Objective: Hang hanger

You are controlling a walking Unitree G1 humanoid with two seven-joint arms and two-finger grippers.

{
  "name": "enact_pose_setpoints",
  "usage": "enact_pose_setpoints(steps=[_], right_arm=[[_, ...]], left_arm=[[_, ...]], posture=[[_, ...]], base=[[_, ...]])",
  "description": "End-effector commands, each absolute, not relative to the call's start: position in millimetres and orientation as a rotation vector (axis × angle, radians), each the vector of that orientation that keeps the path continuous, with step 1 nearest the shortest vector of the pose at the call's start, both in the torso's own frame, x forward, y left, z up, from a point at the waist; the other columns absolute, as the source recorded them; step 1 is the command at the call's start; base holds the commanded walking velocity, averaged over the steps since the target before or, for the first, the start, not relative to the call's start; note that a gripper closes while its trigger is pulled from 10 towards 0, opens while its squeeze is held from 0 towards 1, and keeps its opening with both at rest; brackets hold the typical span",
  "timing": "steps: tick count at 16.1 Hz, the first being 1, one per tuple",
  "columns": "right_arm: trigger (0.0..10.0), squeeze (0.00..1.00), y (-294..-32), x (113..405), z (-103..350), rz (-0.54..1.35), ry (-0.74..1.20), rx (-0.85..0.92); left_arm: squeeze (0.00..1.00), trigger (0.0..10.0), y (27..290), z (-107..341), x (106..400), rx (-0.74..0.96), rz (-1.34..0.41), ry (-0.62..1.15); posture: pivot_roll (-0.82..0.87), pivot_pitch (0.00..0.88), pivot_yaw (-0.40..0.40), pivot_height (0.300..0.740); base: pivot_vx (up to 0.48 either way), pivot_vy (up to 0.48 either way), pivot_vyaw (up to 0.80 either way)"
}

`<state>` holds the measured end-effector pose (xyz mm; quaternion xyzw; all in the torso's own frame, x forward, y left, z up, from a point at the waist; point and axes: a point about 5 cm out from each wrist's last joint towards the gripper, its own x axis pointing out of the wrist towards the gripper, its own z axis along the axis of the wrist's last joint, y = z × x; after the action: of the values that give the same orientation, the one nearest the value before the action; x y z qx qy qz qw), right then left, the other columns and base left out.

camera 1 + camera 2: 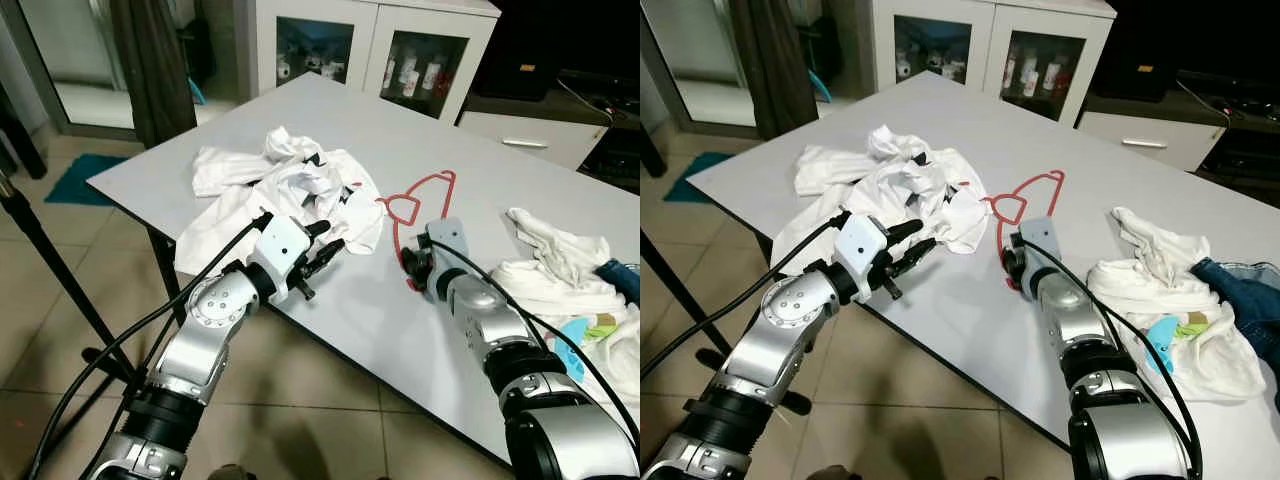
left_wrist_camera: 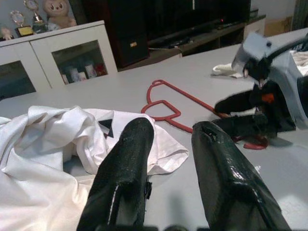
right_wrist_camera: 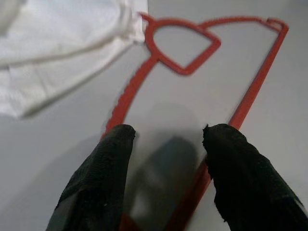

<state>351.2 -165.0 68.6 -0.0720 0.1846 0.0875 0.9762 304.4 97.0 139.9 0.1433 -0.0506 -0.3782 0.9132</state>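
Red hanger (image 1: pixel 420 205) flat on grey table (image 1: pixel 380 310), beside white shirt (image 1: pixel 290 190). Right pincer (image 3: pixel 166 144) open, fingers astride its lower end. Left pincer (image 1: pixel 325 245) open by shirt, holding nothing.

My left gripper (image 1: pixel 328 243) sits over the near table (image 1: pixel 350 300) edge, fingers parted a bit, tips clear of the white T-shirt (image 1: pixel 285 190) w/ black marks that's crumpled just ahead of it. My right gripper (image 1: pixel 411 266) is down at the near end of the red hanger (image 1: pixel 412 208); its fingers are open astride it. Hanger lies flat, stretching away from the right gripper, its triangular loop beside the shirt's edge. Right of that arm: white cloth pile (image 1: pixel 545 265), blue denim (image 1: pixel 620 275). Far behind: white glass-door cabinet (image 1: pixel 375 50).
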Motion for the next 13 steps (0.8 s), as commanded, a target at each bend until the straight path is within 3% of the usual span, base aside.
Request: enact_pose_setpoints(steps=[1,13], right_arm=[[10.0,0.00,-170.5,354.8,73.5,0.160,0.365,-0.156],[10.0,0.00,-183.2,336.7,45.5,0.266,0.584,-0.195]], left_arm=[[0.00,10.0,92.1,141.5,301.6,0.305,-0.787,-0.111],[0.00,10.0,82.0,136.7,293.9,0.281,-0.801,-0.102]], posture=[[0.07,0.053,-0.115,0.723],[0.04,0.065,-0.127,0.723]], base=[[0.000,0.000,0.00],[0.000,0.000,0.00]])
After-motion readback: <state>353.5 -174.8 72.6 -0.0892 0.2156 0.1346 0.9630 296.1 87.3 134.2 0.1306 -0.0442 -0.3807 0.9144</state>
